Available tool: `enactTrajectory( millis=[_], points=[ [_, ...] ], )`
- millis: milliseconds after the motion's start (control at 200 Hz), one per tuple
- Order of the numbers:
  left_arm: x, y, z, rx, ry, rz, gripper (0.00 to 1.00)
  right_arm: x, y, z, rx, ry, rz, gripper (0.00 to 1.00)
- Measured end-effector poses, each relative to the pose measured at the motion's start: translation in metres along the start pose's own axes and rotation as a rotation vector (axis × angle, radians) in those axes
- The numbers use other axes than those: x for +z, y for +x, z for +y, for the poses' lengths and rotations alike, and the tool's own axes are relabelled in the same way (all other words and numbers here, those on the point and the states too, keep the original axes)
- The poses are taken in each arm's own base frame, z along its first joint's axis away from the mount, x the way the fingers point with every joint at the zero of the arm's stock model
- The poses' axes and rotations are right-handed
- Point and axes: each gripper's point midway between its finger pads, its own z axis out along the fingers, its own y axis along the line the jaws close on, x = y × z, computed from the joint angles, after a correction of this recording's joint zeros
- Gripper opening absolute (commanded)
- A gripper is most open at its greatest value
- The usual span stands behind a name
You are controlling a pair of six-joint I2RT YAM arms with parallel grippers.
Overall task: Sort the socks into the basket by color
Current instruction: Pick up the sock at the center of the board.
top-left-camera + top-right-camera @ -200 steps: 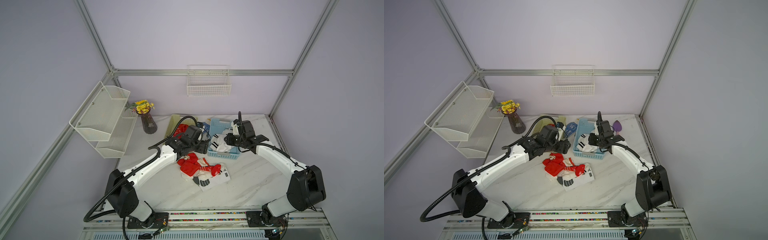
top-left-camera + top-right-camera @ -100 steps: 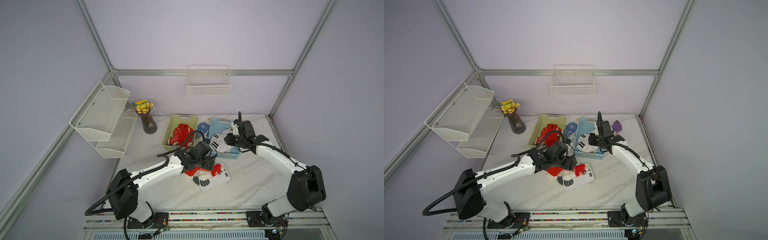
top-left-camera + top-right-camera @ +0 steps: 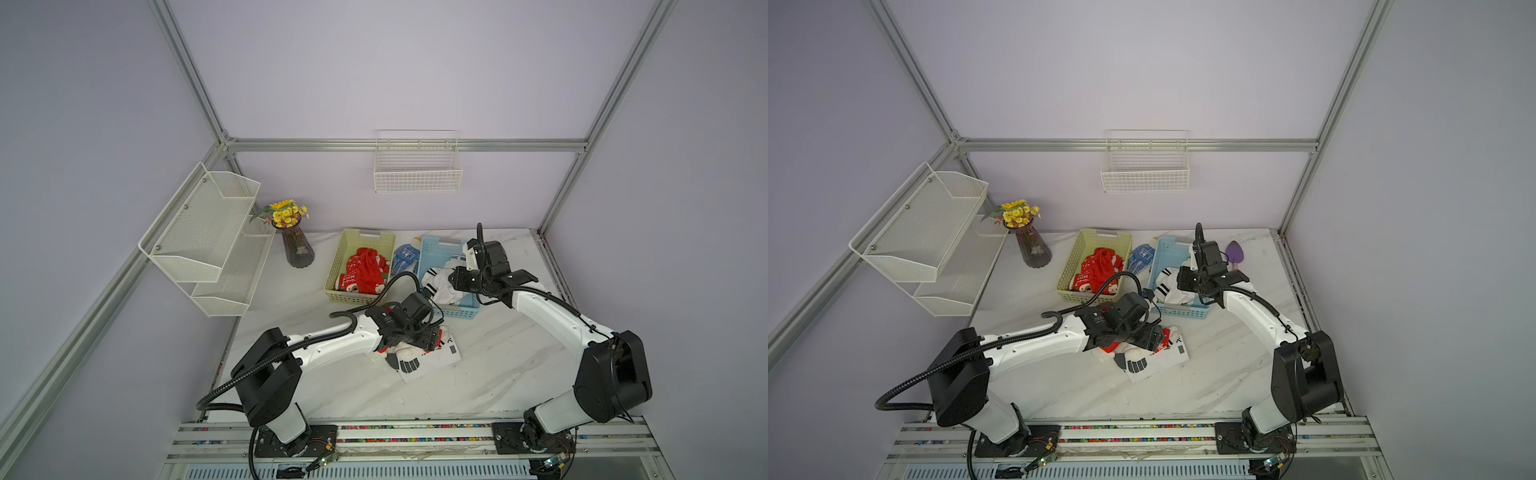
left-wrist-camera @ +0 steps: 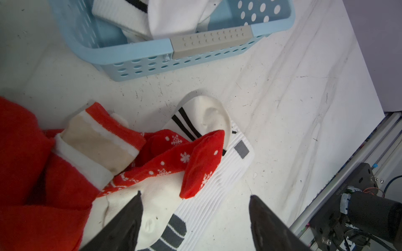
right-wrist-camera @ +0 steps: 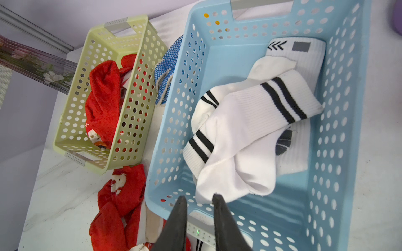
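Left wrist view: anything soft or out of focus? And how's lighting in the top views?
Left wrist view: the open left gripper fingers and the red fabric nearest the lens are blurred; the socks on the table and the blue basket are sharp. Both top views: even, diffuse light, only faint shadows under the arms, no glare on the table, frame rails bowed by the wide lens.

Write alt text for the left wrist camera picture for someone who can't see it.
The left pincer, its jaws open and empty, hovers over a pile of red snowflake-patterned fabric socks and white socks with black stripes on a white marble-look table. Beyond sits a light blue perforated plastic basket holding white socks.
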Motion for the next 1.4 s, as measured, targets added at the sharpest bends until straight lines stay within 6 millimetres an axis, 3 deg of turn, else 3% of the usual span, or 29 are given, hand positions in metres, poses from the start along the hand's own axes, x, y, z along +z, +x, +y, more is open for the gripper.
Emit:
enactTrajectory(
  millis=[335, 865, 1165, 1400],
  points=[
    [0.026, 0.011, 0.002, -0.024, -0.002, 0.048, 0.6, 0.0, 0.003, -0.001, 0.001, 0.001, 0.004, 0.25],
    [0.038, 0.014, -0.003, -0.036, 0.03, 0.062, 0.49, -0.002, 0.003, -0.001, 0.0, 0.0, 0.002, 0.25],
    [0.038, 0.012, -0.01, -0.049, 0.061, 0.055, 0.25, -0.002, 0.003, -0.001, 0.0, 0.0, 0.002, 0.25],
    [0.038, 0.01, -0.012, -0.05, 0.072, 0.05, 0.14, -0.004, 0.008, -0.003, 0.001, 0.003, 0.008, 0.25]
  ],
)
